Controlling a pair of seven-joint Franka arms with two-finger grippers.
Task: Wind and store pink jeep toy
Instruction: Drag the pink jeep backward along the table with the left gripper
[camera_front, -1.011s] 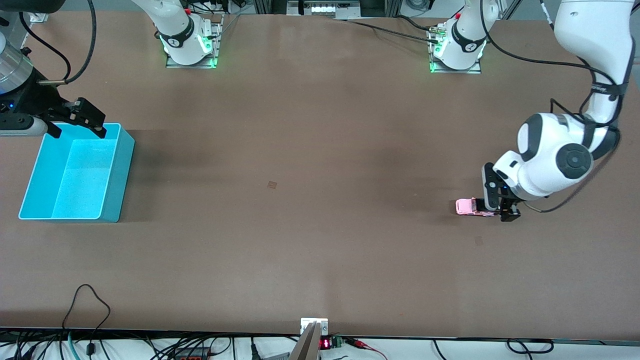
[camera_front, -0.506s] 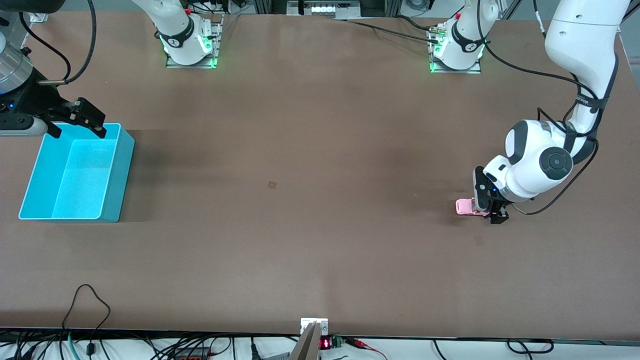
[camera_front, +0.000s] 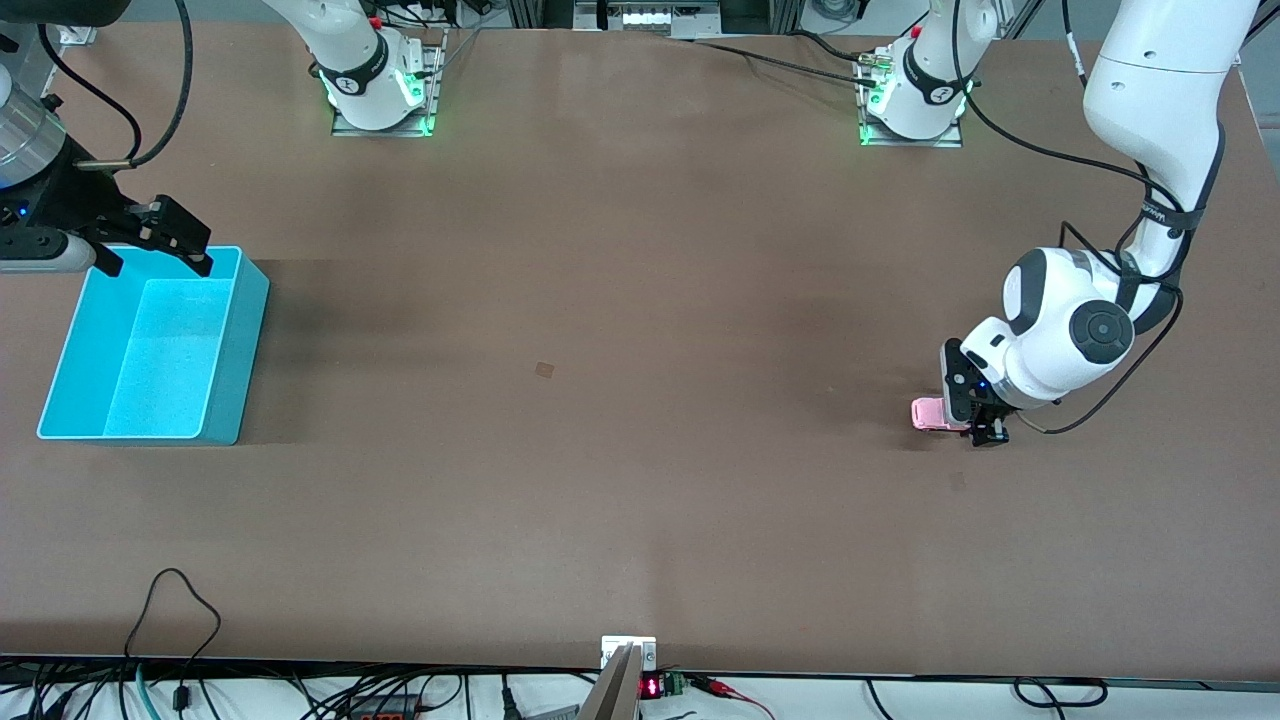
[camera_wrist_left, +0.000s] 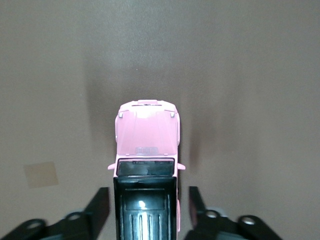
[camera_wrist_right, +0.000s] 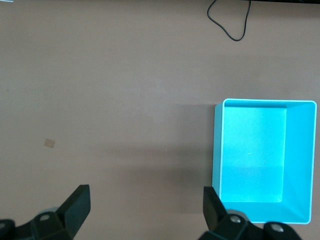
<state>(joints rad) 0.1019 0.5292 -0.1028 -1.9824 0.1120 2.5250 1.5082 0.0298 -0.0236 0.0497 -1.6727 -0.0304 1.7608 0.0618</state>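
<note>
Two Hands, One Tiny Jeep

One arm is working low at the left arm's end of the desk, where the left hand is straddling the rear of the pink jeep toy. The toy is sitting on its wheels on the desk. In the left wrist view, the jeep is showing its pink hood and black ribbed roof between the two dark fingers, which are standing apart on either side of the body with a sliver of desk showing at each flank, not yet pressing on it.

At the right arm's end of the desk, the right arm is waiting, its right hand hanging spread wide over the rim of the turquoise bin on the side toward the robots' bases. The right wrist view is showing the bin sitting upright, and a black cable looping at the desk's edge.
</note>
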